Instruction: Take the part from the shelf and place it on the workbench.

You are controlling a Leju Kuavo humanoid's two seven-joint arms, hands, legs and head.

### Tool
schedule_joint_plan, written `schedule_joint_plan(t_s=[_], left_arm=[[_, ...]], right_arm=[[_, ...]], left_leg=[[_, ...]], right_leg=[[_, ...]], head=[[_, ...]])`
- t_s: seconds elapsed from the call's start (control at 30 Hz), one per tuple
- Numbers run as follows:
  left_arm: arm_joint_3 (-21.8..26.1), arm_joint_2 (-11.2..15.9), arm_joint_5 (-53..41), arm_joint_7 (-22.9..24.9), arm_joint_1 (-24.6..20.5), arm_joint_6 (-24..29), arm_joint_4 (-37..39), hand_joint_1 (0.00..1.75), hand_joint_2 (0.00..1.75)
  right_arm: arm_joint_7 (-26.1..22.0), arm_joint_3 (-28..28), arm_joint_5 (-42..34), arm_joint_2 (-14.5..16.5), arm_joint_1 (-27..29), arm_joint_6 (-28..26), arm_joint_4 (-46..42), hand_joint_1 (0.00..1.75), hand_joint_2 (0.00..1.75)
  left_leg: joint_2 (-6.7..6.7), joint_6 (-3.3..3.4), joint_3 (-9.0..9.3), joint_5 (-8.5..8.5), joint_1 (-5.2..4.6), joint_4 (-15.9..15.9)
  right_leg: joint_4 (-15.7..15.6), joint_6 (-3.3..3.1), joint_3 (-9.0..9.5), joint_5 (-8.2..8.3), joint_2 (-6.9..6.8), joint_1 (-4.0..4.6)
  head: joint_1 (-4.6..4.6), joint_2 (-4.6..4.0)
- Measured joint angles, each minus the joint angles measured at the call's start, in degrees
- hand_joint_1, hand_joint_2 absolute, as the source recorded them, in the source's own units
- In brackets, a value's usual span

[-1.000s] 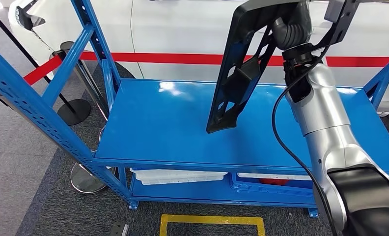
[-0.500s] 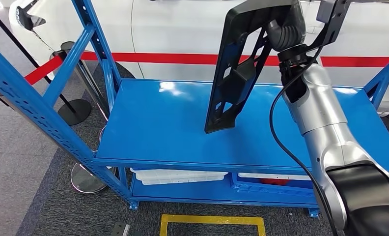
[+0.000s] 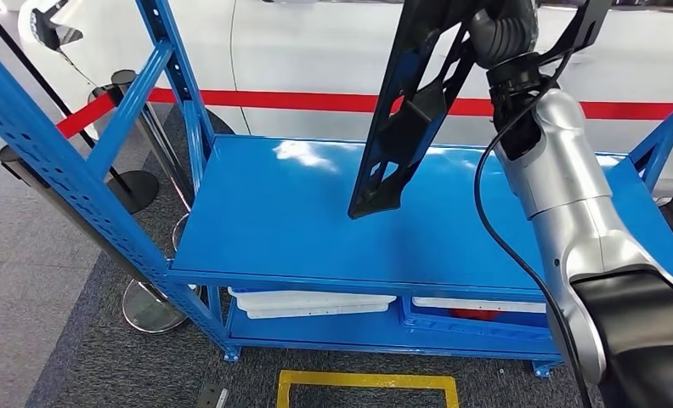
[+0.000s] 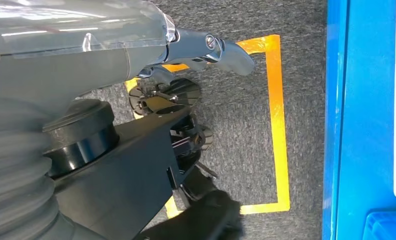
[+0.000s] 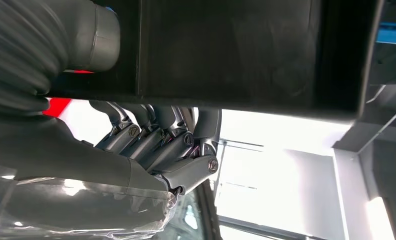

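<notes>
Higher now than a second ago, the black part (image 3: 410, 119) hangs clear above the blue shelf (image 3: 282, 229), my right hand (image 5: 161, 145) clamped round its top; I'd keep it steady while turning toward the workbench.

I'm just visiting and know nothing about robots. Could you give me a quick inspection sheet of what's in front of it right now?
Surface: blue shelf, top deck bare and glossy.
Job's things: black part, long and ribbed, held tilted above the deck, lower tip clear of it.
Clutter: white trays on the lower level.
Hands: right hand grips the part, fingers curled under its edge; left hand hangs over the floor, holding nothing.
Cables: black cable loops beside the right arm.
Surroundings: white car behind; yellow floor marking; red barrier belt on posts.
</notes>
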Motion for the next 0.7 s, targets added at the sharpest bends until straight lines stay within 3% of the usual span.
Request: schedule_joint_plan(t_s=[0.07, 0.1, 0.17, 0.23, 0.27, 0.37, 0.4, 0.43, 0.5, 0.57, 0.6, 0.7], left_arm=[[-0.1, 0.0, 0.0, 0.0, -0.1, 0.0, 0.0, 0.00, 1.75], [-0.1, 0.0, 0.0, 0.0, -0.1, 0.0, 0.0, 0.00, 1.75], [-0.2, 0.0, 0.0, 0.0, -0.1, -0.1, 0.0, 0.00, 1.75], [-0.3, 0.1, 0.0, 0.0, -0.1, -0.1, 0.0, 0.00, 1.75], [-0.3, 0.1, 0.0, -0.1, 0.0, -0.1, 0.0, 0.00, 1.75], [-0.4, 0.1, 0.2, -0.2, 0.1, 0.0, 0.0, 0.00, 1.75], [-0.5, 0.1, 0.2, -0.2, 0.1, 0.0, 0.0, 0.00, 1.75], [-0.5, 0.1, 0.2, -0.2, 0.1, 0.1, 0.0, 0.00, 1.75], [-0.7, 0.2, 0.2, -0.2, 0.2, 0.3, 0.0, 0.00, 1.75], [-0.7, 0.2, 0.2, -0.2, 0.2, 0.7, 0.0, 0.00, 1.75], [-0.8, 0.3, 0.3, -0.2, 0.2, 0.8, 0.0, 0.00, 1.75], [-0.8, 0.4, 0.4, -0.2, 0.4, 1.0, 0.0, 0.00, 1.75]], right_arm=[[0.0, 0.0, -0.1, 0.0, -0.9, 0.1, 0.1, 1.75, 1.75], [0.0, 0.0, -0.1, 0.0, -1.1, 0.1, 0.2, 1.75, 1.75], [0.1, 0.0, -0.1, 0.0, -1.2, 0.1, 0.4, 1.75, 1.75], [0.1, 0.0, -0.1, 0.0, -1.5, 0.2, 0.7, 1.75, 1.75], [0.1, 0.0, -0.1, 0.0, -1.7, 0.4, 0.8, 1.75, 1.75], [0.1, 0.0, -0.1, 0.0, -2.4, 0.6, 1.3, 1.75, 1.75], [0.1, 0.0, -0.1, 0.0, -2.4, 0.7, 1.5, 1.75, 1.75], [0.1, 0.0, -0.1, 0.0, -2.4, 0.7, 1.6, 1.75, 1.75], [0.1, 0.0, -0.1, 0.0, -2.5, 0.8, 1.7, 1.75, 1.75], [0.1, 0.0, -0.2, -0.1, -2.8, 0.9, 1.8, 1.75, 1.75], [0.1, 0.0, -0.3, -0.2, -3.0, 1.0, 1.8, 1.75, 1.75], [0.1, 0.0, -0.5, -0.5, -3.2, 1.2, 1.8, 1.75, 1.75]], left_leg=[[-0.13, -0.53, -0.30, -0.26, -0.05, 0.4], [-0.18, -0.79, -0.46, -0.27, -0.07, 0.5], [-0.29, -1.38, -0.70, -0.10, -0.08, 0.5], [-0.17, -2.03, -1.30, -1.35, -0.05, 1.7], [-0.06, -2.33, -2.11, -2.94, 0.01, 3.7], [0.25, -2.99, -6.22, -8.71, 0.44, 14.4], [0.30, -3.16, -6.96, -9.27, 0.56, 16.7], [0.37, -3.29, -6.68, -8.64, 0.67, 16.8], [0.54, -3.35, -3.27, -5.18, 0.89, 10.9], [0.64, -3.11, 0.46, -3.03, 0.85, 3.9], [0.64, -2.93, 1.24, -2.76, 0.73, 2.2], [0.59, -1.95, 0.78, -2.10, 0.56, 1.4]], right_leg=[[-6.7, -0.32, 3.39, 2.14, 0.19, 0.22], [-8.1, -0.54, 4.08, 2.20, 0.26, 0.40], [-8.7, -1.11, 4.14, 2.16, 0.26, 0.53], [-9.2, -1.87, 4.02, 2.47, -0.01, 0.28], [-9.4, -2.26, 3.91, 2.71, -0.13, 0.14], [-9.4, -2.84, 3.26, 3.17, -0.30, 0.25], [-9.3, -2.84, 3.04, 3.29, -0.34, 0.28], [-9.2, -2.77, 2.81, 3.41, -0.36, 0.28], [-8.7, -2.59, 2.35, 3.57, -0.40, 0.24], [-8.2, -2.17, 1.79, 3.81, -0.44, 0.31], [-8.1, -1.82, 1.54, 4.05, -0.45, 0.34], [-8.1, -0.52, 1.12, 4.71, -0.41, 0.25]], head=[[0.00, 0.00], [0.00, 0.00], [0.00, 0.00], [-0.01, -0.01], [-0.01, -0.01], [-0.02, -0.01], [-0.02, -0.01], [-0.02, -0.01], [-0.02, 0.00], [-0.03, 0.00], [-0.03, -0.01], [-0.02, -0.01]])
